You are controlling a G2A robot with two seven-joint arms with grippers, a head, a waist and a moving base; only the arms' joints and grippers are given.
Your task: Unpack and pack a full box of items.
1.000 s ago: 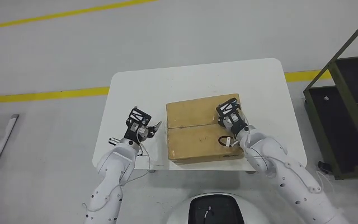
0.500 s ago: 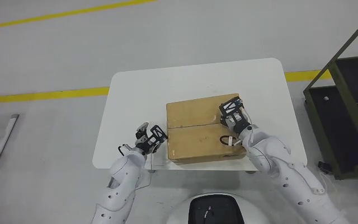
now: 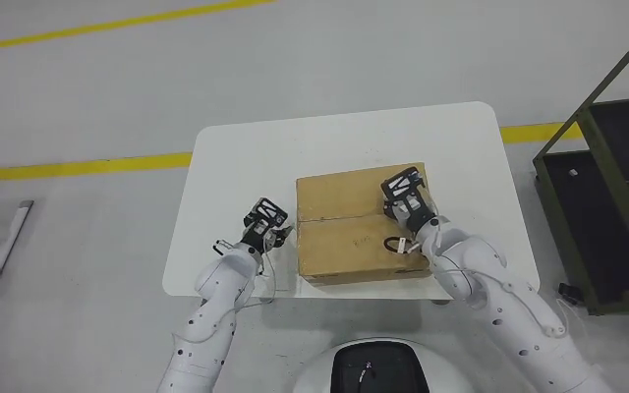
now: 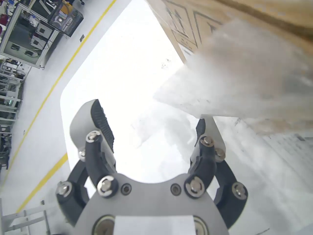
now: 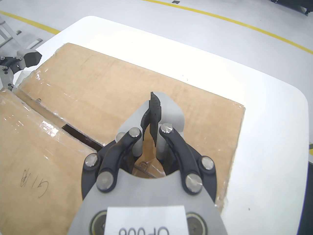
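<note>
A closed brown cardboard box (image 3: 359, 224) lies on the white table (image 3: 236, 167), its two top flaps meeting at a middle seam (image 5: 80, 136) that gapes slightly. My right gripper (image 3: 403, 192) is shut, empty, and sits over the box top (image 5: 102, 86) near the seam's right end; its closed fingers (image 5: 153, 113) point across the far flap. My left gripper (image 3: 267, 218) stands open beside the box's left end. A loose strip of clear tape (image 4: 232, 74) hangs off the box (image 4: 195, 13) just above one of its fingertips (image 4: 201, 125).
Bare tabletop (image 4: 122, 62) stretches left of and behind the box. A dark green metal rack (image 3: 590, 187) stands on the floor to the right of the table. Yellow floor lines (image 3: 88, 165) run past it.
My left gripper swung in from the open tabletop to the box's left end. The box shifted slightly to the right. The right gripper stayed almost in place on the box top.
</note>
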